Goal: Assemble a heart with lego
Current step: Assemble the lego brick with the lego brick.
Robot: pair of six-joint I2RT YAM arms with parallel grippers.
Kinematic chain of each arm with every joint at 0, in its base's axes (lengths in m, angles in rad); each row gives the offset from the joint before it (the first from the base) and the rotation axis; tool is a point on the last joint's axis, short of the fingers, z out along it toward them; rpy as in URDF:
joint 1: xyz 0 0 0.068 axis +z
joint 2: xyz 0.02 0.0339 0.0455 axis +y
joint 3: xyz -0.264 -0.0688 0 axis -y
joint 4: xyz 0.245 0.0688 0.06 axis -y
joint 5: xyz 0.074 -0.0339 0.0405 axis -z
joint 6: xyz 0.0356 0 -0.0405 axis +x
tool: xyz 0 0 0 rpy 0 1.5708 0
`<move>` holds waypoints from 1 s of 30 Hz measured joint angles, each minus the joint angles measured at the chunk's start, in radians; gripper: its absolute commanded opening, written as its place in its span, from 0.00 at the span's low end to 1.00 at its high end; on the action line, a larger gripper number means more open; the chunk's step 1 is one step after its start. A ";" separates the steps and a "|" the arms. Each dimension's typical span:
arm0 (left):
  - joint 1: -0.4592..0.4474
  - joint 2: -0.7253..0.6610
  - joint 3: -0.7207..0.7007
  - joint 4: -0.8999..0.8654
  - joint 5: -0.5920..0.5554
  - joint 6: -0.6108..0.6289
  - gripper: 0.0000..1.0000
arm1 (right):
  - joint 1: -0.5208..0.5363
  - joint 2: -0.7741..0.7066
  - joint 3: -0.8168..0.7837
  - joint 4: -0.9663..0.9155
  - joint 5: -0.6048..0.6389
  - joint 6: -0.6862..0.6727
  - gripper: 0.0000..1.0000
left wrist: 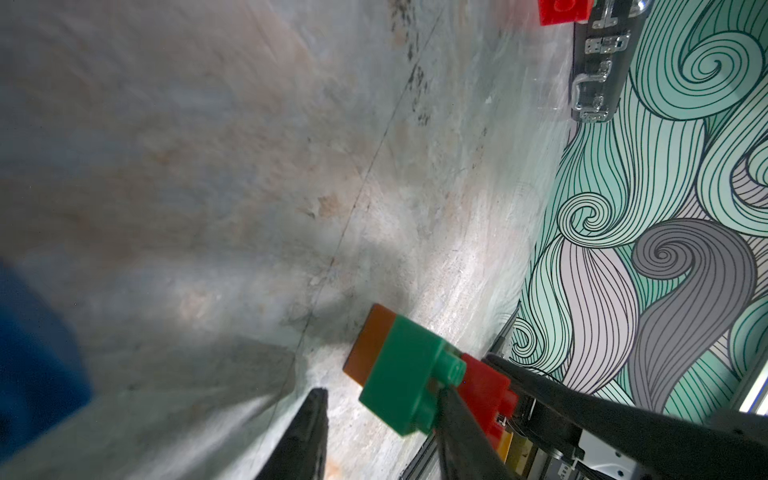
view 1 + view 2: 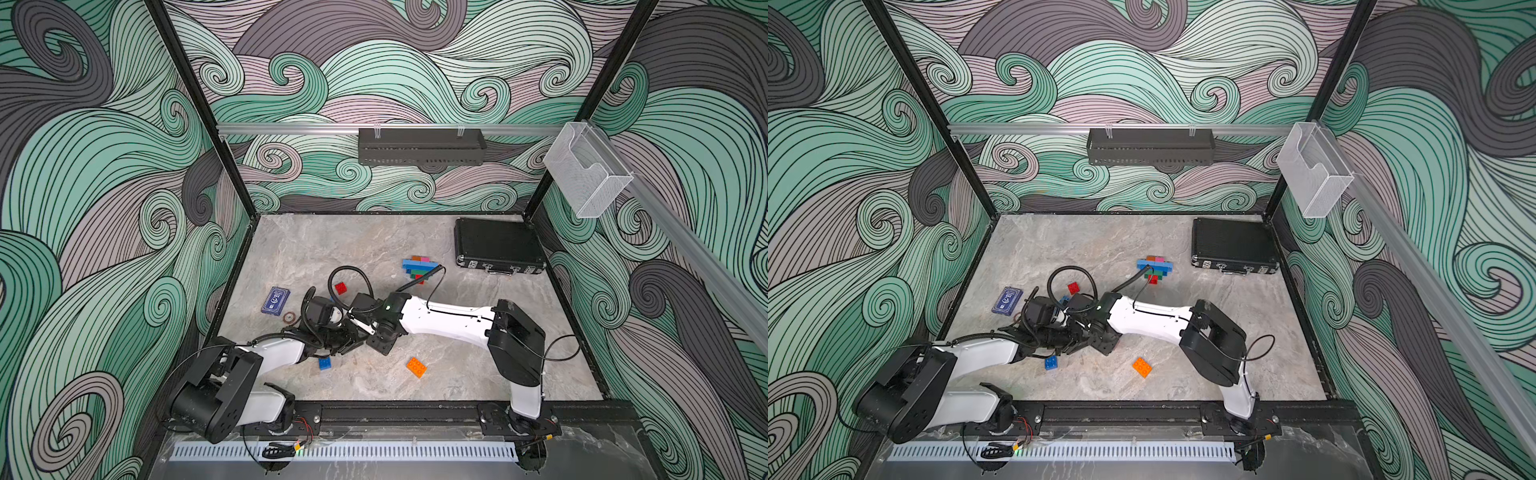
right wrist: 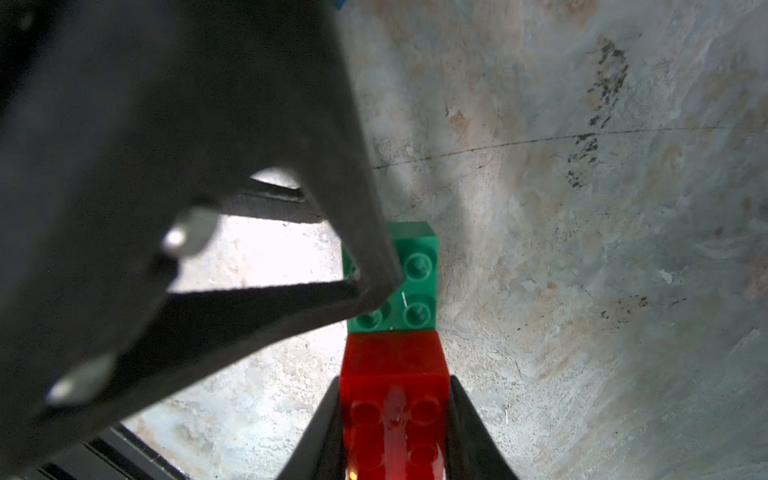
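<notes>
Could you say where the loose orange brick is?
In both top views the orange brick lies near the table's front, between the blue brick and the right arm's base.

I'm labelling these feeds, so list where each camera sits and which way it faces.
Both top views: high at the front, looking down and backward over the table; left arm and right arm show.
Left wrist: on the left arm, looking along the left gripper at the green brick; its two fingers show.
Right wrist: on the right arm, looking along the right gripper, shut on the red brick; both grippers' fingers show.
Shared: both wrist views show the green brick touching the red brick.
</notes>
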 measured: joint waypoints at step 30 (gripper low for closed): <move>0.073 -0.166 -0.032 -0.160 0.000 -0.017 0.45 | -0.135 0.021 0.061 -0.079 -0.060 -0.145 0.46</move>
